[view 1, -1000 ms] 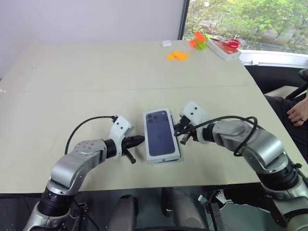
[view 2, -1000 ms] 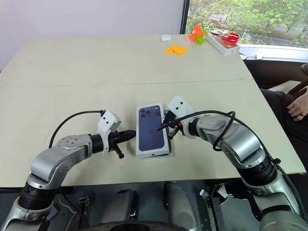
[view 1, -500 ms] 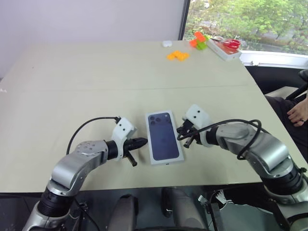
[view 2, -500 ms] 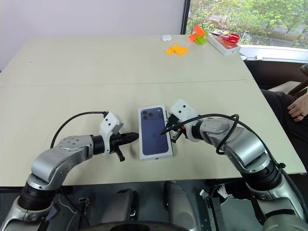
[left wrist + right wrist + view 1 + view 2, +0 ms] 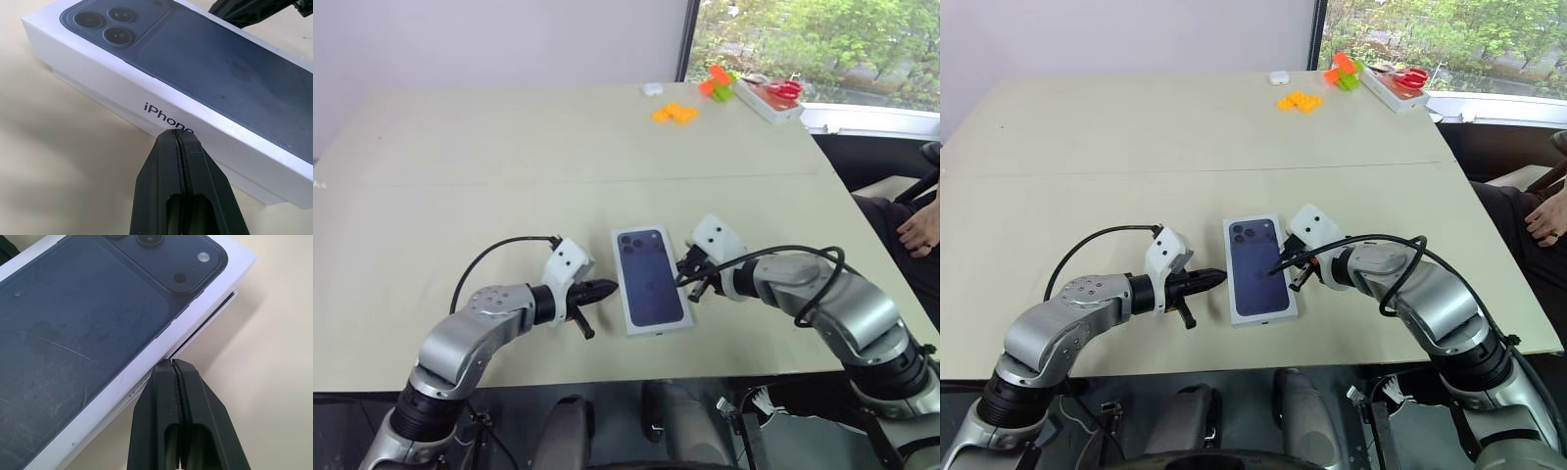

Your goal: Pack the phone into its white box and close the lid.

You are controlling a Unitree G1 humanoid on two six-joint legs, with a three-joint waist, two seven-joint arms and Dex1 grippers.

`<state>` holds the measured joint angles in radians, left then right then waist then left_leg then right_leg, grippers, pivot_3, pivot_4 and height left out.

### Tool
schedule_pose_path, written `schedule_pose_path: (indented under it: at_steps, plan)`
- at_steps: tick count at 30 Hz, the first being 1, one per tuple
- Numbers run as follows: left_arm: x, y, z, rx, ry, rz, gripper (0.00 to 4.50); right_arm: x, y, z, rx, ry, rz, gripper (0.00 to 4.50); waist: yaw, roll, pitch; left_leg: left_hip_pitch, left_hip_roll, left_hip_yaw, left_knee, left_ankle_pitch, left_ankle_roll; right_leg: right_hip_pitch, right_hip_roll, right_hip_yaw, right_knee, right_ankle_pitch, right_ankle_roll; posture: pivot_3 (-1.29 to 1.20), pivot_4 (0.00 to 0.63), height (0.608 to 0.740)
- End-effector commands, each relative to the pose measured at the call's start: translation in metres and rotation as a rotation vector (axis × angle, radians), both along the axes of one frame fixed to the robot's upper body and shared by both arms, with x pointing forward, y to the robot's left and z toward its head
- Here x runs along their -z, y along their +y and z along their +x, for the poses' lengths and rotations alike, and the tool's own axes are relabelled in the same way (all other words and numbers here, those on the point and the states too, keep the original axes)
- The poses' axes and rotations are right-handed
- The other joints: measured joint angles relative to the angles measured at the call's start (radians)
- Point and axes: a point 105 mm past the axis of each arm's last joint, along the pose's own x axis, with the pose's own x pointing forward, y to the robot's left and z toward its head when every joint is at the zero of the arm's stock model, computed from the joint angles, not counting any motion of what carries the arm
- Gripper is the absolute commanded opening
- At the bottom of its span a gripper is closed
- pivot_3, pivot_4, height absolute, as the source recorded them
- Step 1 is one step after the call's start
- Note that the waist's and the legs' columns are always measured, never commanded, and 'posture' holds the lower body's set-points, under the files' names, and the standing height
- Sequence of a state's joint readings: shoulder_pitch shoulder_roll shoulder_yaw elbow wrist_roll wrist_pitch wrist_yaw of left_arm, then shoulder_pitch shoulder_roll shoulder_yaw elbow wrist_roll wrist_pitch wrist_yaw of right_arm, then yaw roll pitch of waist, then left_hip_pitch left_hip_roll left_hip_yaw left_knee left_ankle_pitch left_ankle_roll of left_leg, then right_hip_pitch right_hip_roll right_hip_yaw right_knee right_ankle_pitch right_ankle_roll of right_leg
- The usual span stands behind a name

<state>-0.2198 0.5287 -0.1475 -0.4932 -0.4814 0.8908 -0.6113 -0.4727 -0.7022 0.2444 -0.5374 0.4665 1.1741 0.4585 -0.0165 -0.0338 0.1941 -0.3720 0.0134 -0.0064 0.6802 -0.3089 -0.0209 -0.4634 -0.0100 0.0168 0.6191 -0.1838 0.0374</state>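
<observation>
Your lid (image 5: 651, 280) sits on the white box (image 5: 205, 328) on the table (image 5: 509, 166), near its front edge, printed phone back up (a thin strip of the box shows under the lid's edge in the right wrist view). Left gripper (image 5: 612, 288) is pressed together, tip at the lid's left wall. Right gripper (image 5: 681, 281) is pressed together too, tip at the lid's right edge. Neither pinches anything.
</observation>
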Motion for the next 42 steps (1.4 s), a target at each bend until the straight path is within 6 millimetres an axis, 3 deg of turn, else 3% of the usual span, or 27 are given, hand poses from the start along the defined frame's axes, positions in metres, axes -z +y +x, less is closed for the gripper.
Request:
schedule_pose_path:
  at_steps: [1, 13, 30, 42]
  plan:
    - [-0.015, -0.017, -0.009, 0.088, -0.056, -0.039, 0.0, -0.003, 0.016, -0.01, -0.084, 0.006, 0.036, 0.04, 0.0, 0.0, 0.0, 0.0, 0.0, 0.0, 0.0, 0.0, 0.0, 0.0, 0.0, 0.0, 0.0, 0.0, 0.0, 0.0, 0.15, 0.727]
    - [-0.007, -0.012, -0.004, 0.049, -0.053, -0.016, 0.0, 0.0, 0.021, -0.012, -0.095, 0.007, 0.034, 0.04, 0.0, 0.0, 0.0, 0.0, 0.0, 0.0, 0.0, 0.0, 0.0, 0.0, 0.0, 0.0, 0.0, 0.0, 0.0, 0.0, 0.15, 0.727]
    - [-0.014, -0.01, 0.005, 0.002, -0.071, -0.058, 0.0, -0.009, 0.018, -0.005, -0.073, -0.017, 0.053, 0.04, 0.0, 0.0, 0.0, 0.0, 0.0, 0.0, 0.001, 0.0, 0.0, 0.0, 0.0, 0.0, 0.0, 0.0, 0.0, 0.0, 0.15, 0.727]
    - [-0.009, -0.01, 0.006, -0.002, -0.063, -0.04, 0.0, -0.002, 0.017, -0.005, -0.062, 0.001, 0.049, 0.04, 0.0, 0.0, 0.0, 0.0, 0.0, 0.0, 0.001, 0.0, 0.0, 0.0, 0.0, 0.0, 0.0, 0.0, 0.0, 0.0, 0.15, 0.727]
